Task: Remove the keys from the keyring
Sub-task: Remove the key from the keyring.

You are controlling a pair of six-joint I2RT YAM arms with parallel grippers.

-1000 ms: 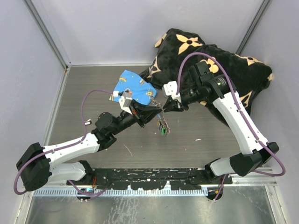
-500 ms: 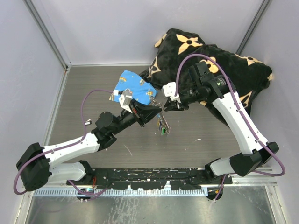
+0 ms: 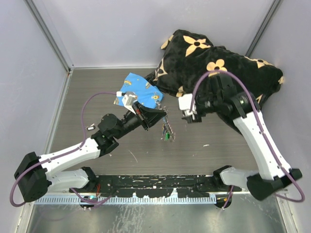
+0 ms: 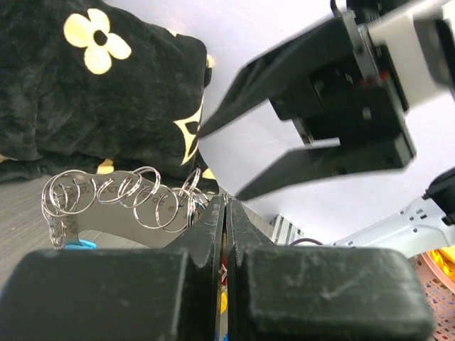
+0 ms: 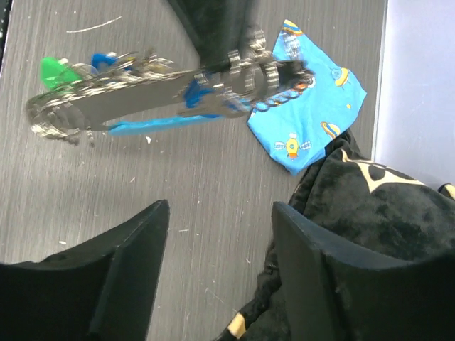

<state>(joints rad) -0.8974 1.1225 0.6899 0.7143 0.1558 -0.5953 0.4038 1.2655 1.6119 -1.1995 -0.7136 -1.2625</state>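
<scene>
One keyring [image 3: 166,129] in left end effector [image 3: 164,115]

Grey table [image 3: 97,92] with blue cloth [image 3: 138,90], black flowered blanket [image 3: 194,53]

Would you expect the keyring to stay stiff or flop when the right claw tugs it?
Probably floppy: the keyring is linked loops sagging from the shut left claw. The keys dangle below, so they will likely swing. Its thin, shiny metal may slip from the right claw.
</scene>
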